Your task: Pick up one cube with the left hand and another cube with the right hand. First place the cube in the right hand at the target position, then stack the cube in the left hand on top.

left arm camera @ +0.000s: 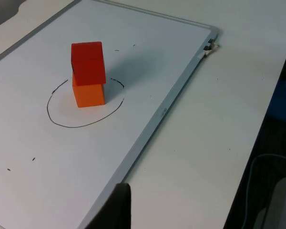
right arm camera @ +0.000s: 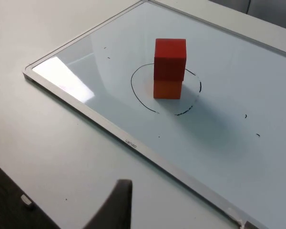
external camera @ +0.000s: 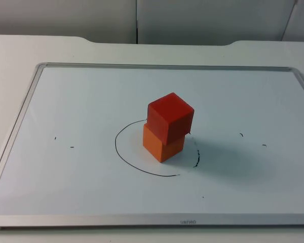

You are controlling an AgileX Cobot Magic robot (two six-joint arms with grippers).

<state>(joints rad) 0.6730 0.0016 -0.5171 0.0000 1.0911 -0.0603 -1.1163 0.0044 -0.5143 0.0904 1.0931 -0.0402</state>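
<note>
Red cube (external camera: pixel 171 117) sits on top of orange cube (external camera: pixel 162 146), touching, both upright. Top one is a bit off-square w/ the lower one and overhangs slightly on one side. The stack stands inside a hand-drawn black circle (external camera: pixel 122 157) on a whiteboard (external camera: pixel 142 220), near the circle's middle in the top view. The circle line is broken and smudgy on the robot's right.

A few short pen marks (external camera: pixel 72 148) lie on either side, well apart from the circle. The whiteboard lies flat on the white bench (external camera: pixel 20 50), w/ the grey partition wall (external camera: pixel 66 15) behind.

Left gripper (left arm camera: pixel 119 207) hangs over the whiteboard's frame edge where it meets the bench, well apart from the stack, holding nothing that can be seen. Open or closed: can't tell.

Right gripper (right arm camera: pixel 117 205) hangs over bare bench just off the whiteboard's logo side, also well apart from the cubes. Open or closed: can't tell either. Neither touches a cube.
</note>
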